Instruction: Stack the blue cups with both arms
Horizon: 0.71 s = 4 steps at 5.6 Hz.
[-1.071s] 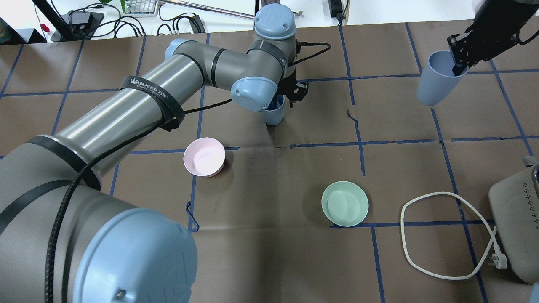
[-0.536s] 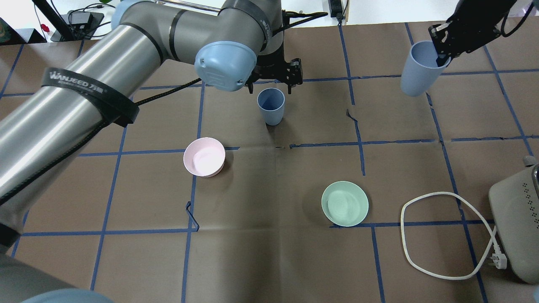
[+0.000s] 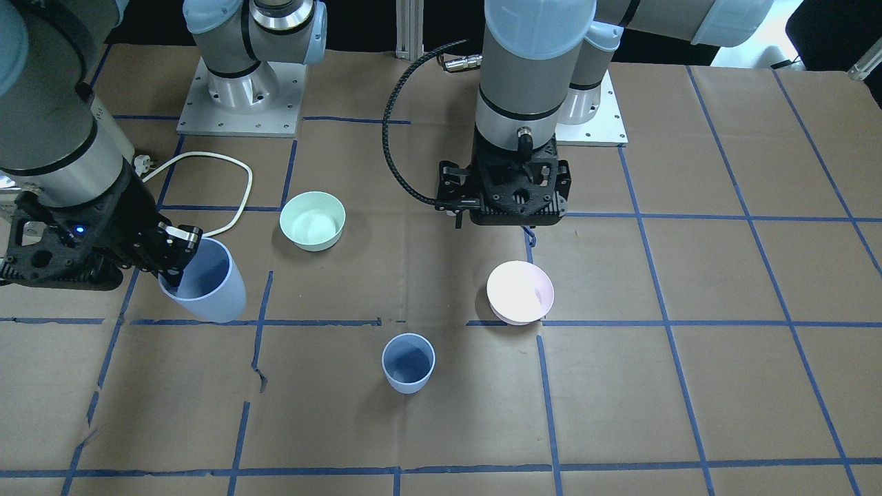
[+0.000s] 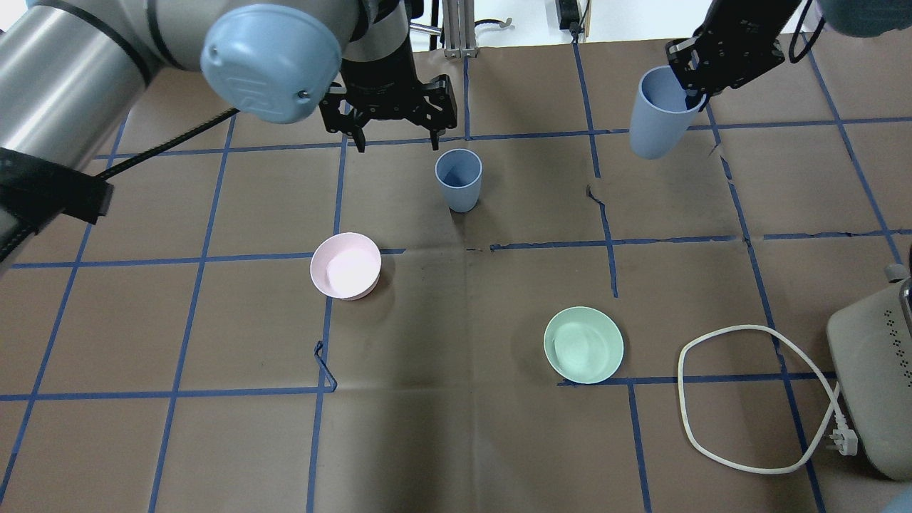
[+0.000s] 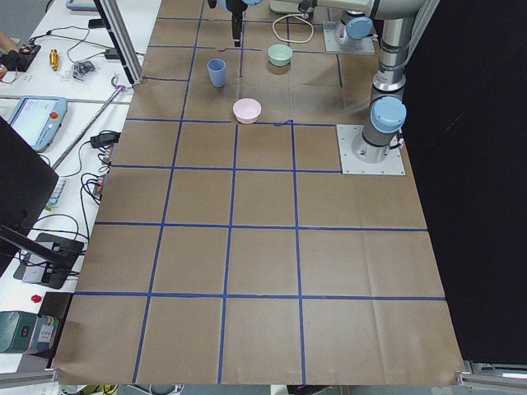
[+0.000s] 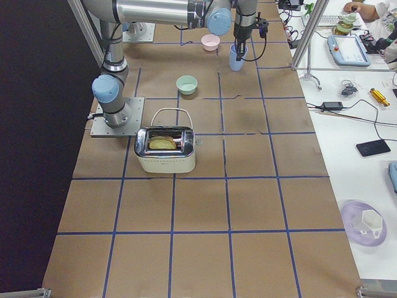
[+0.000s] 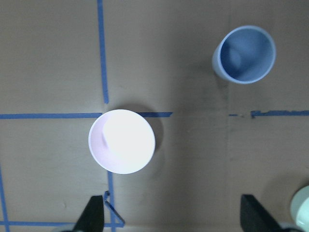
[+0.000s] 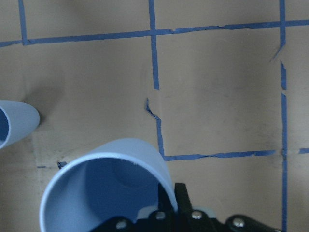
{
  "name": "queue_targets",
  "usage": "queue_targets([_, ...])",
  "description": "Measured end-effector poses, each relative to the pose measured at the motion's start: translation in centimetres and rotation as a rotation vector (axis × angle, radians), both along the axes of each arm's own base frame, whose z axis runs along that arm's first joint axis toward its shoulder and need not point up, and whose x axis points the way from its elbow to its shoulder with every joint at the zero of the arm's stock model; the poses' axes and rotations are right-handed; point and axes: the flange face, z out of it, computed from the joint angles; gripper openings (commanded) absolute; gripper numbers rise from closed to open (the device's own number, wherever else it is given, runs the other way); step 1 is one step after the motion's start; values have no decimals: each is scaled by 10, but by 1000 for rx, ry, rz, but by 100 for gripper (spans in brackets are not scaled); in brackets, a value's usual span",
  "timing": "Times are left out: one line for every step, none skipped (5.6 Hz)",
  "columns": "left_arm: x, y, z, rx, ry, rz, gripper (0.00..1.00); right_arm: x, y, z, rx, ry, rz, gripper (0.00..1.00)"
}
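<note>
One blue cup (image 4: 458, 178) stands upright on the brown table, free of both grippers; it also shows in the front view (image 3: 408, 363) and the left wrist view (image 7: 244, 54). My left gripper (image 4: 395, 139) is open and empty, raised above the table to the left of and behind that cup. My right gripper (image 4: 695, 85) is shut on the rim of the second blue cup (image 4: 655, 121) and holds it tilted in the air, well to the right of the standing cup. The held cup fills the lower left of the right wrist view (image 8: 96, 188).
A pink bowl (image 4: 345, 265) sits left of centre and a mint-green bowl (image 4: 583, 345) right of centre, both nearer the robot than the standing cup. A toaster (image 4: 873, 377) and its white cable (image 4: 748, 399) lie at the right edge.
My left gripper has let go of the standing cup, risen and moved left. My right gripper has carried its cup leftward, closer to the standing cup.
</note>
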Motion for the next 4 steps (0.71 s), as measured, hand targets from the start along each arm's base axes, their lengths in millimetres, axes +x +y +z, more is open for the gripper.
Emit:
queue_targets([34, 9, 7, 16, -4, -39, 99, 41, -10, -7, -15, -7, -33, 8])
queue_targets([60, 15, 14, 20, 13, -44, 99, 91, -23, -13, -24, -17, -70, 8])
queue_targets([73, 24, 26, 11, 29, -32, 99, 145, -32, -21, -28, -28, -107, 8])
queue_targets([80, 32, 36, 6, 31, -20, 99, 183, -36, -34, -20, -34, -130, 8])
